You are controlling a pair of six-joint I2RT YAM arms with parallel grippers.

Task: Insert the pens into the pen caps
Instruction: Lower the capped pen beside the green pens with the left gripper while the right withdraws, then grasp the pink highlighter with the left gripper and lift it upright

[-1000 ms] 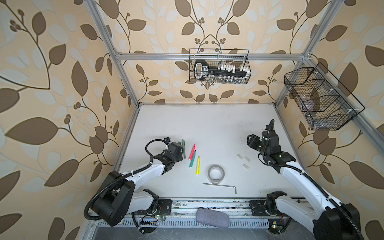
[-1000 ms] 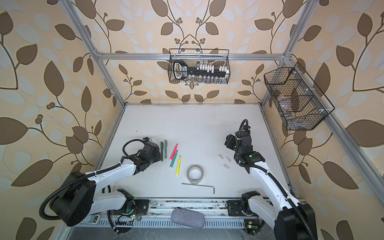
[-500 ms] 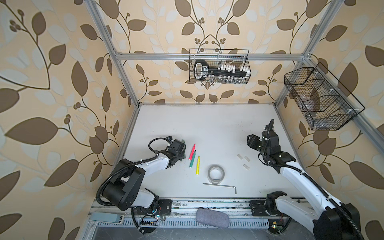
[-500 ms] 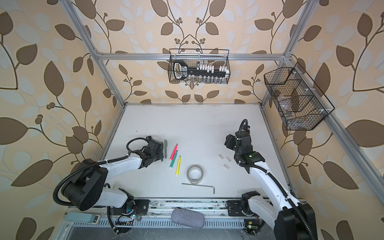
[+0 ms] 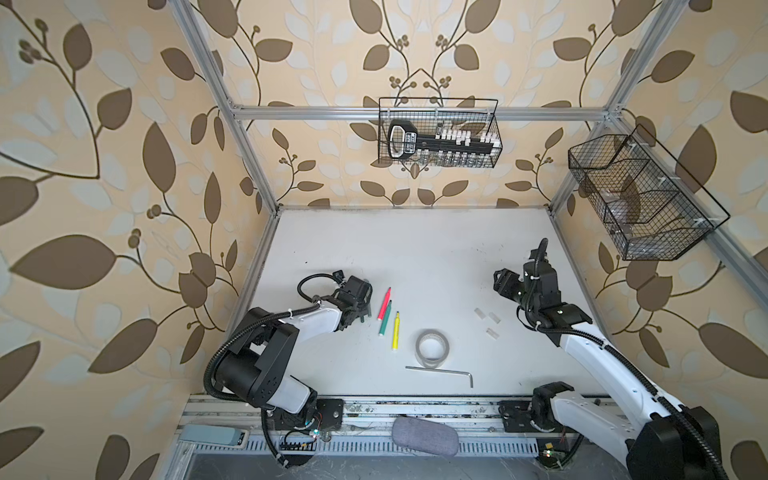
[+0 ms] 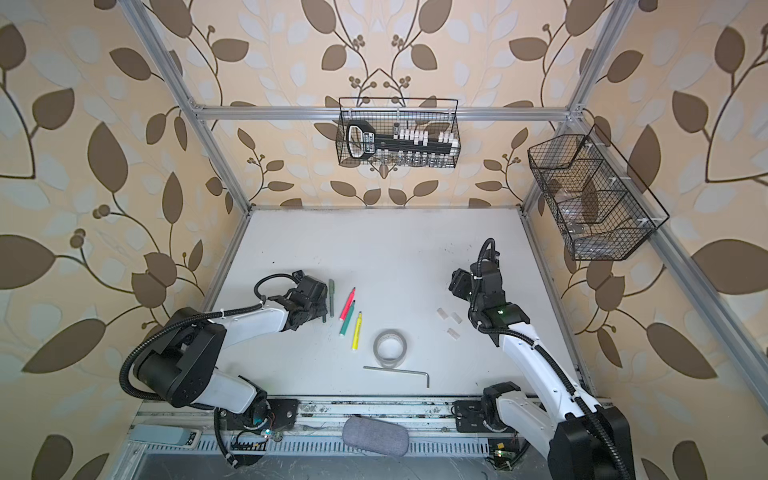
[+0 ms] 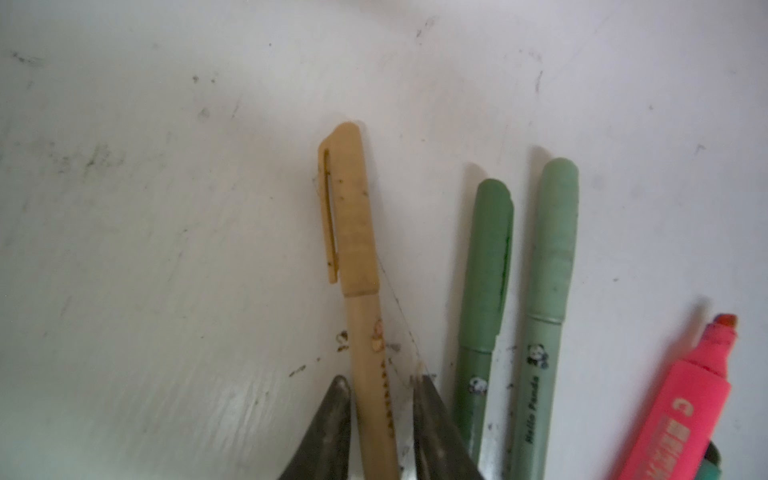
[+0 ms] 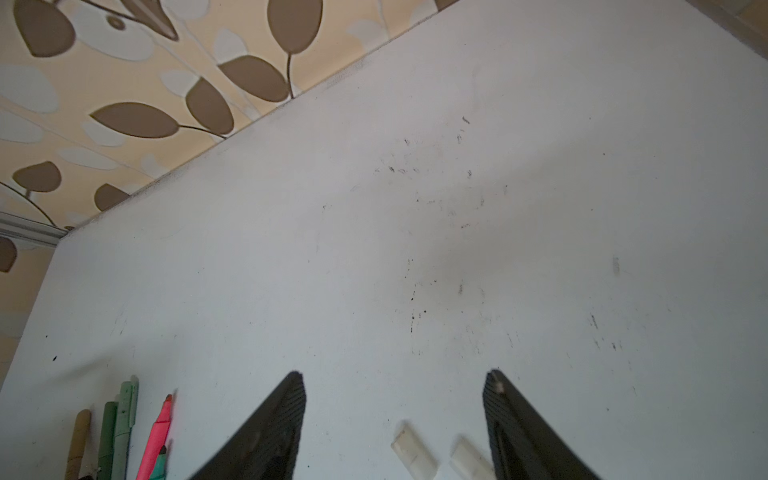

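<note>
Over on the far side of the tape roll [image 5: 432, 348] from the caps, the left hand [image 7: 381, 386] sits low on the surface [image 5: 415, 249] with its jaws a little apart and the tan pen [image 7: 365, 332] lying between them. It looks let go rather than clamped, since there's a sliver of gap on one side, though the wrist view cuts off low down so I wouldn't swear to it.

That pen wears its tan cap [image 7: 349, 199], and the dark green pen [image 7: 484, 291] and grey-green pen [image 7: 548, 291] beside it are capped too. So my read is the thin ones are done and the markers come next.

Here's what matters: the pink marker [image 5: 384, 303], green marker [image 5: 385, 319] and yellow marker [image 5: 395, 330] lie between the left hand and the tape roll, just beside that hand. Their nibs are bare, and their long axes run roughly crosswise to the line from hand to roll.

The clear caps [image 5: 481, 312] sit on the roll's opposite side, near the right hand [image 8: 395, 374], which has its jaws wide apart and nothing in them. Left arm's nearer the markers, right arm's nearer the caps — a natural split.
</note>
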